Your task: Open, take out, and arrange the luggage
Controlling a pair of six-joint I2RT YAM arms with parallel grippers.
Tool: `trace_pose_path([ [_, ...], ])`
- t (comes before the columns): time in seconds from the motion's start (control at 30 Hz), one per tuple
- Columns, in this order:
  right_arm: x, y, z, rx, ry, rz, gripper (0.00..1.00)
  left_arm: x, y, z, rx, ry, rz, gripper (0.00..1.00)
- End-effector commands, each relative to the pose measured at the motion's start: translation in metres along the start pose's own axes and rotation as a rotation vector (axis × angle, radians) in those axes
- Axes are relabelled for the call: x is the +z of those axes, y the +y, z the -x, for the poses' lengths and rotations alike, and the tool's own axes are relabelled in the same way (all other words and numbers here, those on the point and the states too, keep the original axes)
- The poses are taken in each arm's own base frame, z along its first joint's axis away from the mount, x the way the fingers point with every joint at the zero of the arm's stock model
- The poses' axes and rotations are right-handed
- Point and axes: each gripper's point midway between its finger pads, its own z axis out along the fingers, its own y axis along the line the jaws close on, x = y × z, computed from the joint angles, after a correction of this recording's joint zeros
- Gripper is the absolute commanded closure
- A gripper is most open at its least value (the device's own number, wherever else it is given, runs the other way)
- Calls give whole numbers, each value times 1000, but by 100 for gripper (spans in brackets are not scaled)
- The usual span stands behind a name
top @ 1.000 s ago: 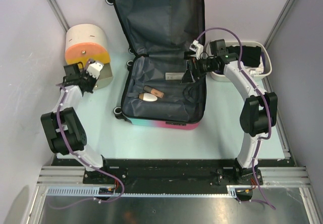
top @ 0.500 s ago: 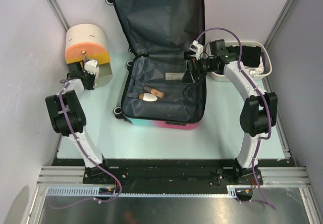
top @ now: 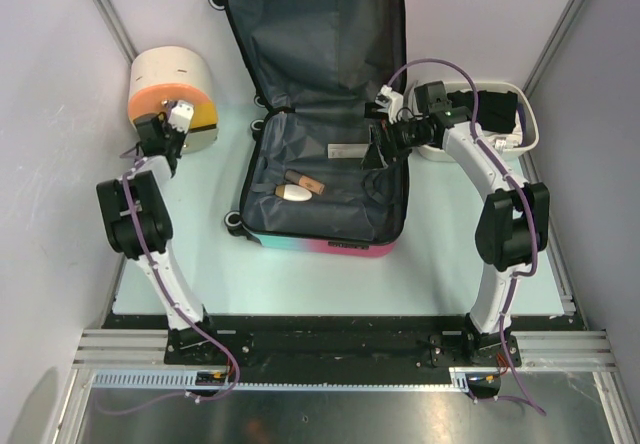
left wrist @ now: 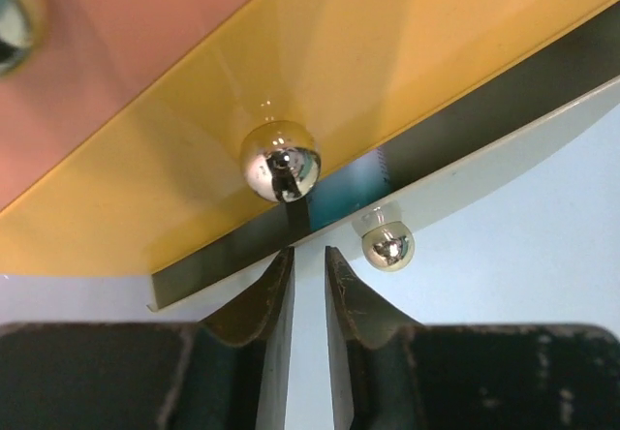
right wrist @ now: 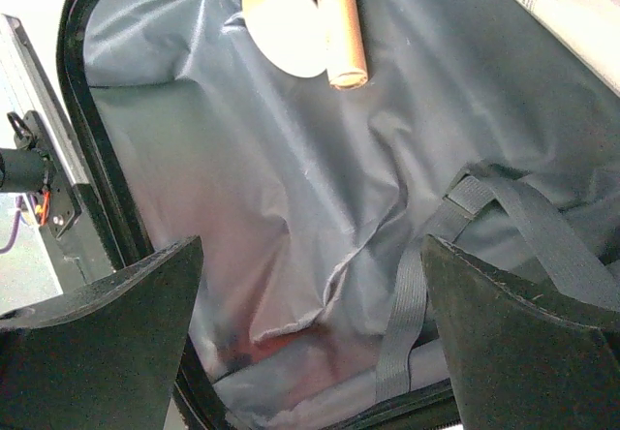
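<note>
**Left tool** [left wrist: 305,254]: the fingers are drawn almost together, with a thin gap between them and nothing pinched. A chrome knob [left wrist: 279,162] on the yellow drawer front [left wrist: 407,52] of the drawer box [top: 165,74] is seen just ahead of the tips.

**The luggage** [top: 315,54] is laid open on the surface [top: 200,264], well to this tool's right.

**Right tool** [right wrist: 310,246]: the fingers are spread wide over the luggage's grey lining. A white oval piece [right wrist: 281,23] and a brown tube [right wrist: 339,23], touching each other, are seen ahead of it. A white basin [top: 530,134] is placed just to its right.
</note>
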Motion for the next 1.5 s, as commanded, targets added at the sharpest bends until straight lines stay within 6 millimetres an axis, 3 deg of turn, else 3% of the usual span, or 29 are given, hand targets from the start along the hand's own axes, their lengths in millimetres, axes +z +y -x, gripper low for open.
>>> trace_pose_path([
  [0.0, -18, 13, 10, -53, -30, -24, 0, 16, 17, 21, 121, -99, 72, 77],
  [0.37, -21, 16, 1, -57, -5, -41, 0, 19, 12, 30, 335, -124, 104, 75],
  [0.43, -23, 16, 2, -62, -8, -43, 0, 1, 20, 51, 305, -173, 126, 72],
  [0.5, -24, 16, 3, -69, -12, -46, 0, -16, 11, 52, 270, -192, 100, 67],
  [0.53, -26, 16, 3, -72, -13, -50, 0, -43, 23, 77, 256, -247, 133, 66],
  [0.57, -28, 17, 5, -79, -19, -51, 0, -53, 11, 71, 205, -252, 97, 64],
  [0.6, -29, 16, 4, -77, -18, -53, 0, -67, 10, 80, 182, -278, 95, 60],
  [0.63, -30, 16, 4, -84, -22, -55, 0, -92, 18, 98, 163, -324, 121, 55],
  [0.67, -31, 17, 5, -89, -25, -55, 0, -103, 13, 94, 98, -323, 116, 43],
  [0.7, -32, 17, 6, -94, -30, -56, 0, -112, 15, 97, 57, -330, 130, 26],
  [0.77, -34, 19, 8, -110, -36, -55, 0, -139, 25, 103, -82, -344, 201, 13],
  [0.87, -36, 21, 10, -143, -39, -62, 0, -157, 31, 102, -243, -350, 259, 6],
  [1.03, -37, 23, 9, -150, -38, -58, 0, -155, 33, 94, -503, -281, 214, 3],
  [1.1, -37, 23, 9, -150, -38, -58, 0, -154, 41, 90, -617, -271, 148, 10],
  [1.13, -39, 23, 10, -151, -41, -60, 0, -152, 25, 102, -701, -303, 10, 13],
  [1.17, -38, 24, 9, -150, -38, -58, 0, -152, 28, 109, -736, -313, -15, 18],
  [1.33, -43, 27, 2, -146, -36, -60, 0, -120, 23, 94, -878, -220, -45, 23],
  [1.43, -45, 29, -3, -142, -30, -60, 0, -101, 22, 84, -919, -184, -43, 31],
  [1.47, -45, 27, -4, -138, -31, -63, 0, -97, 24, 87, -918, -179, -52, 38],
])
